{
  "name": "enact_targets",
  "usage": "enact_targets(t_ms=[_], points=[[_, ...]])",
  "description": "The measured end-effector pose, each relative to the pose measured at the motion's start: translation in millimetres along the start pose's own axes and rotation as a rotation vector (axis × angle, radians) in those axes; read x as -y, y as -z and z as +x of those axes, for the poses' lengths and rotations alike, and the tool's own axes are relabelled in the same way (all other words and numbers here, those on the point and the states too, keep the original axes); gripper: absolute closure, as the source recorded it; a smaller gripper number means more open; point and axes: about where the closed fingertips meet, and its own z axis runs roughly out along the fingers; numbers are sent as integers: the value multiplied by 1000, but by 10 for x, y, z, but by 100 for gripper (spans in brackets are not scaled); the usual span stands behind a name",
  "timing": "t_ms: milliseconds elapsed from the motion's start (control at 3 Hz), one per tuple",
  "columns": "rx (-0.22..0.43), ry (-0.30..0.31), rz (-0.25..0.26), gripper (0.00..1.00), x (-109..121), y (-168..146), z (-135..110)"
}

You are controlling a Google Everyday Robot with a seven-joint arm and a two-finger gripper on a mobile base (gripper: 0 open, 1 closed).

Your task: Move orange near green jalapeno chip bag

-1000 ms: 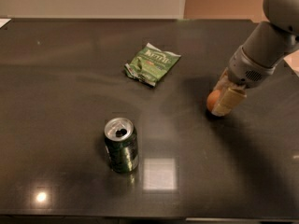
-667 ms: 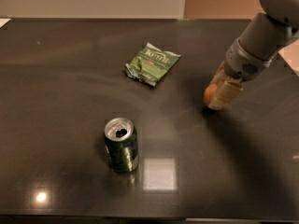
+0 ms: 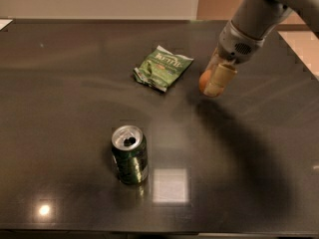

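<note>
The green jalapeno chip bag (image 3: 162, 67) lies flat on the dark table, back of centre. My gripper (image 3: 213, 81) hangs from the grey arm at the upper right, just right of the bag. It is shut on the orange (image 3: 205, 80), which shows between the tan fingers (image 3: 220, 79) and is held a little above the table. Part of the orange is hidden by the near finger.
A dark green drink can (image 3: 130, 155) with an opened silver top stands upright at the front left of centre. The dark table (image 3: 75, 98) ends at its right edge near a light floor. Light glares show on the front of the table.
My gripper has carried the orange left and back toward the chip bag and lifted it a little. The bag and the can have not moved.
</note>
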Motion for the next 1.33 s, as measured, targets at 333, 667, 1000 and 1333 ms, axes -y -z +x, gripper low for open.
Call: enact_targets(t_ms=[333, 667, 1000, 1333], points=[[19, 23, -2, 100, 302, -83, -275], [32, 32, -6, 100, 500, -231, -418], [56, 43, -6, 82, 621, -365, -500], [76, 51, -13, 58, 688, -468, -551]])
